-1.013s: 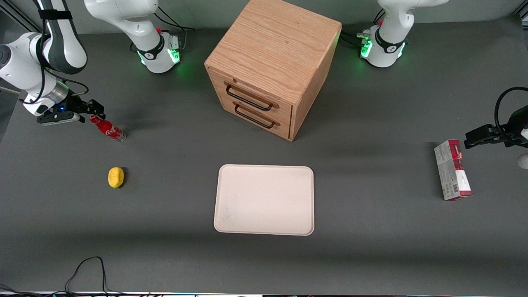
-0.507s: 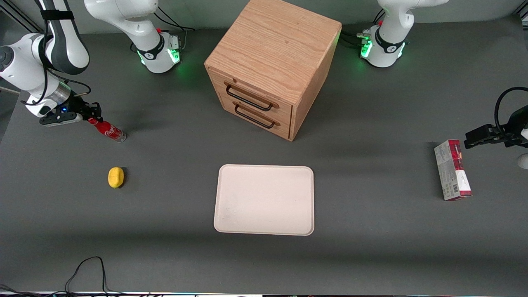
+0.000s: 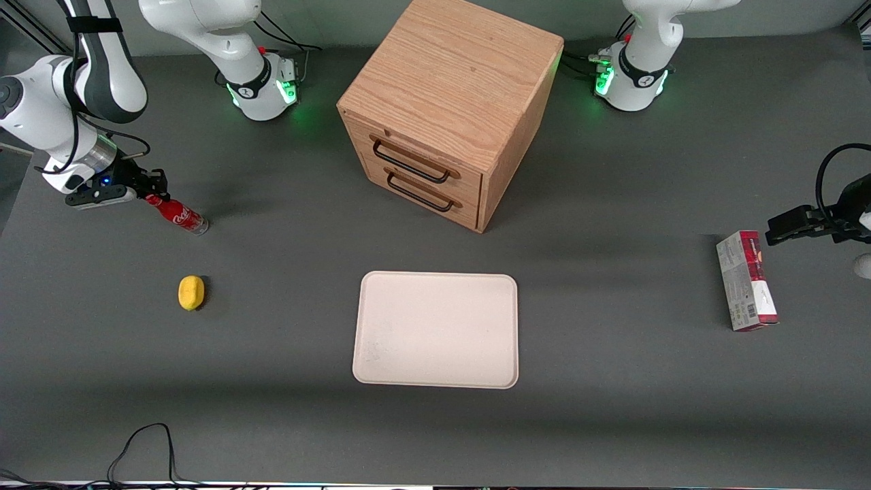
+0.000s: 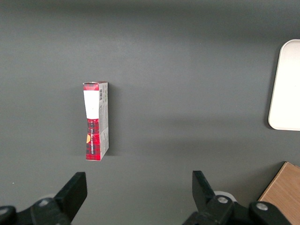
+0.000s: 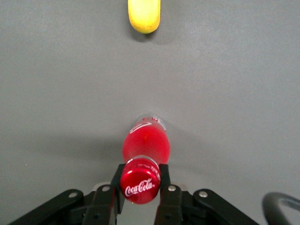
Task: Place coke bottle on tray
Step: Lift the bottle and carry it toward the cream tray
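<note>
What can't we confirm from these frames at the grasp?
- Front view: coke bottle cap sits under the gripper; contact itself is hidden.
- Right wrist view: fingers flank the cap closely, but squeeze force is unreadable; the bottle's underside is hidden by its own body.
- Whether the bottle has left the table: no view settles it.
- Tray: cut off by the left wrist view's edge.
- Lemon: cropped by the right wrist view's edge.

Tray (image 4: 287, 84) edge-cropped, left wrist view

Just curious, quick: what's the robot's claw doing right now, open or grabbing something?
Working claw: closed on the neck of the coke bottle, which stands on the table.
</note>
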You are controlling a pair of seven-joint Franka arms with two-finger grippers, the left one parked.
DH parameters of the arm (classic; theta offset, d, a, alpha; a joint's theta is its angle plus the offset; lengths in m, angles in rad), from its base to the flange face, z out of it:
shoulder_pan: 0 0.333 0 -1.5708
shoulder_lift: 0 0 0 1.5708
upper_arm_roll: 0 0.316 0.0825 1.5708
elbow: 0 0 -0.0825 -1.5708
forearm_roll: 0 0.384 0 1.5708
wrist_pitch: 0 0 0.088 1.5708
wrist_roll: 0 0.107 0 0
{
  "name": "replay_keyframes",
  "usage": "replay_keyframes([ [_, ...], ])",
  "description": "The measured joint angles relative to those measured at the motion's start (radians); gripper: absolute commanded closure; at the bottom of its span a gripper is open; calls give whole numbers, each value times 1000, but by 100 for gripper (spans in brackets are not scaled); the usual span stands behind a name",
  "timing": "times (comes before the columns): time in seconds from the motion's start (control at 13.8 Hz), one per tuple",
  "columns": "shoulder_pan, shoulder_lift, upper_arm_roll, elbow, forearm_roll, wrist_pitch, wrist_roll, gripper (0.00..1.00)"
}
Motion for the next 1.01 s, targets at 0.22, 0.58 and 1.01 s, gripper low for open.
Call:
replay_keyframes([
  [0.22, 69, -4, 5, 165, 0, -195, 20, 100],
  [0.58, 291, 78, 16, 636, 70, -584, 209, 100],
  [1.01, 308, 428, 21, 1262, 212, -974, 232, 100],
])
